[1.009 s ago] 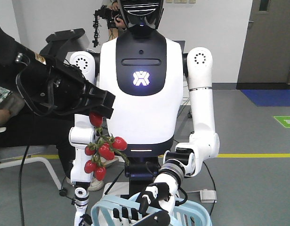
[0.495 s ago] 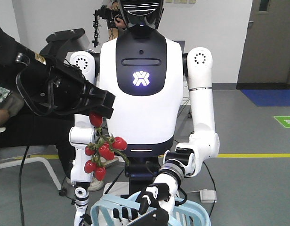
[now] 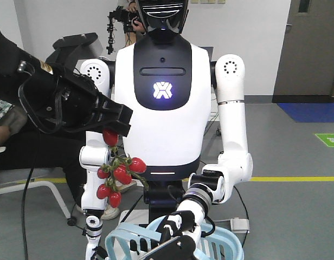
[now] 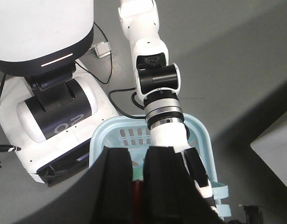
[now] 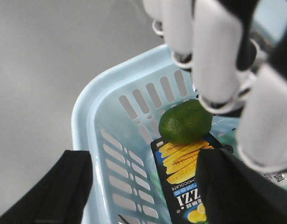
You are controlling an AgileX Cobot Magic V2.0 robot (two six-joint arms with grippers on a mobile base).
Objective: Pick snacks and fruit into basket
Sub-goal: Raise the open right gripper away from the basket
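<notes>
My left gripper is shut on the top of a bunch of small red fruits, which hangs in the air at the left of the front view. In the left wrist view the black fingers pinch something red above the light blue basket. A white humanoid robot's hand holds that basket. In the right wrist view my right gripper is open just over the basket. Inside lie a green oval fruit and a black-and-blue corn box, with a strip of mint-green packaging beside them.
The white humanoid robot stands close in front, its forearm reaching down to the basket. Its white fingers crowd the basket's far side. A person with a camera stands behind it. Grey floor lies all around.
The basket and the hand holding it have shifted slightly at the bottom of the front view. My left gripper and the hanging bunch have stayed in place.
</notes>
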